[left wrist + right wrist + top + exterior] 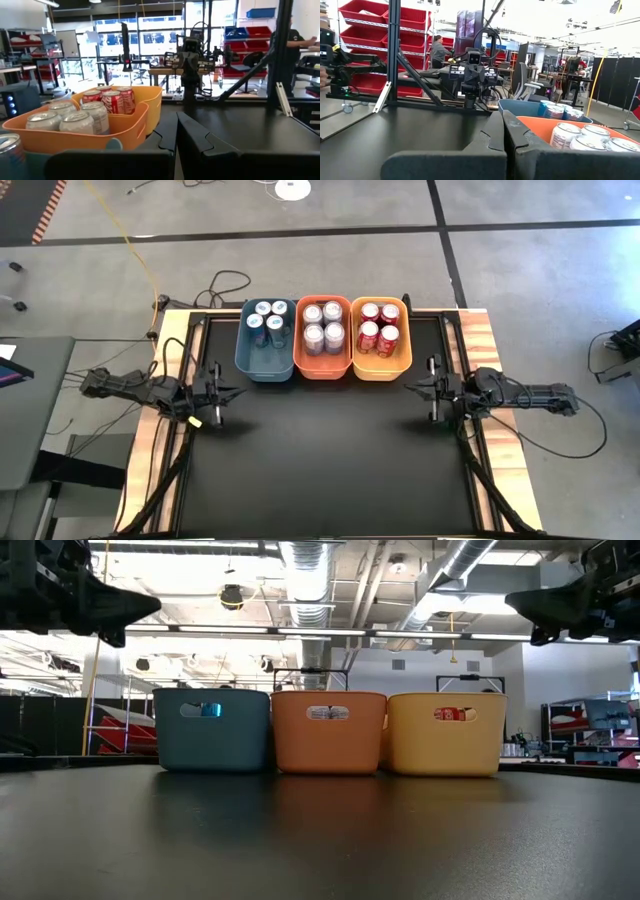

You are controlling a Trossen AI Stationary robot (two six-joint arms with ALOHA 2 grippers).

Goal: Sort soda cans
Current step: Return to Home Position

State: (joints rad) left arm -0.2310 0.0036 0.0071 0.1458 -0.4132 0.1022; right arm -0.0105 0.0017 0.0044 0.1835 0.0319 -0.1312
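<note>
From where I stood, three bins sat close side by side in a row along the far edge of the flat black table point(320, 470). Four blue metal soda cans point(277, 328) stood upright in the rectangular blue plastic bin point(265, 367) on the left. Four silver-grey metal soda cans point(313, 335) filled the rectangular orange plastic bin point(322, 370) in the middle, and four red metal soda cans point(388, 335) the rectangular yellow plastic bin point(380, 370) on the right. The left gripper point(230, 392) hung above the table's left edge, near the blue bin, its fingers pressed together on nothing. The right gripper point(410, 387) mirrored it at the right edge, near the yellow bin, likewise closed and empty.
</note>
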